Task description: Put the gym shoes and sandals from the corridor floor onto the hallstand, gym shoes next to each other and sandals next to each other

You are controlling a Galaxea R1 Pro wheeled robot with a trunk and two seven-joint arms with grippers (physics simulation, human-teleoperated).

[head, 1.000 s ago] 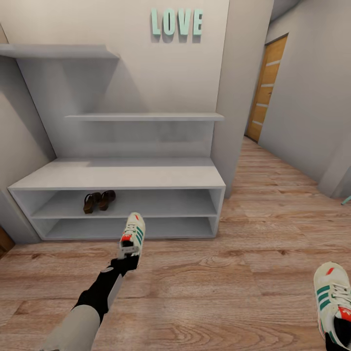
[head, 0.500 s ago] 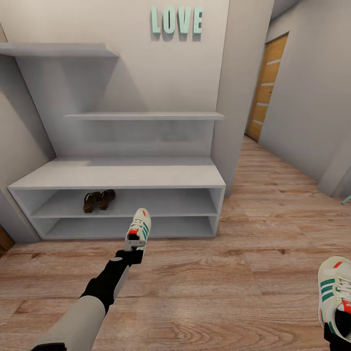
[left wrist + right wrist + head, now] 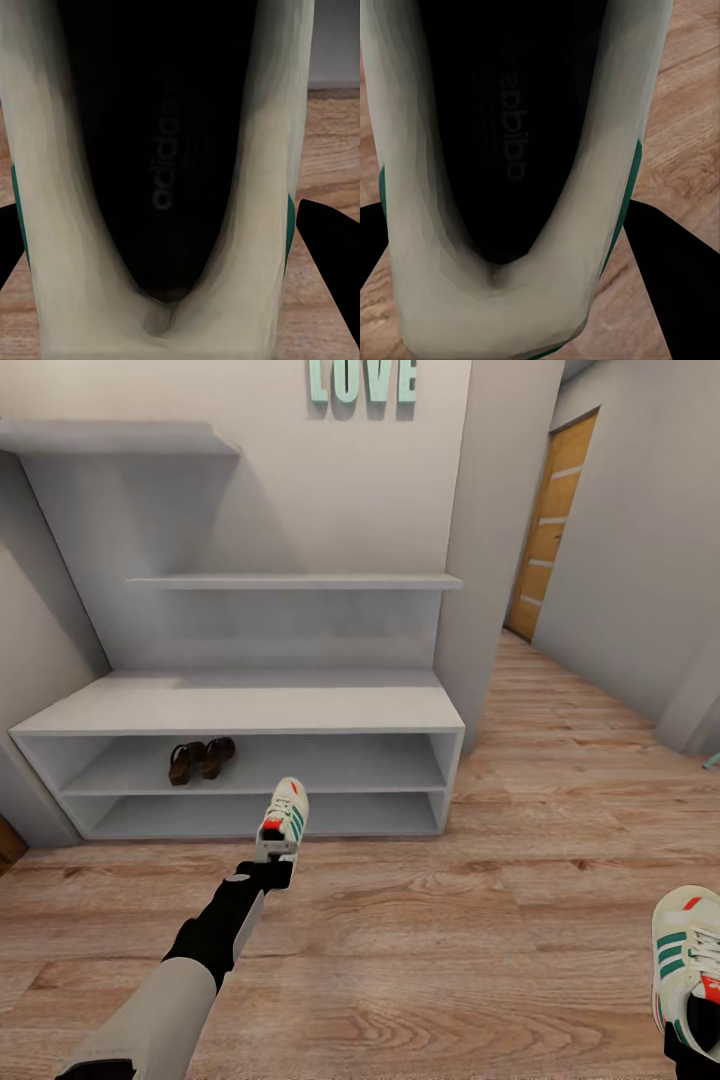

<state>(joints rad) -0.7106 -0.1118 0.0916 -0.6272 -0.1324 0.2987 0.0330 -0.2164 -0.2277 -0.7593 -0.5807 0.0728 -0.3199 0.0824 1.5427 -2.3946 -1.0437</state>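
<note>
While my left arm reaches forward toward the hallstand [image 3: 240,705], my left gripper [image 3: 272,857] is clamped on the heel of one gym shoe [image 3: 283,820]. That shoe points away from me, toe toward the rack's lower slots, and hangs above the corridor floor [image 3: 450,920], just short of the rack's front edge. In the left wrist view the shoe's dark opening [image 3: 161,150] sits squarely between my two black fingers [image 3: 330,255], which press against its off-white sides.

My right gripper [image 3: 695,1045] is at the lower edge of the head view, closed on the second gym shoe [image 3: 688,955]. Green stripes and a red-orange patch are visible on it. The right wrist view shows that shoe's opening [image 3: 506,135] between my dark fingers [image 3: 667,277], with wood planks beyond it.

Both sandals [image 3: 200,758] lie side by side in the upper shelf slot of the rack, ahead of my left gripper and off to its left, well apart from it. Teal letters [image 3: 362,380] hang on the wall above the rack. A wooden door [image 3: 550,525] stands far ahead of my right gripper.
</note>
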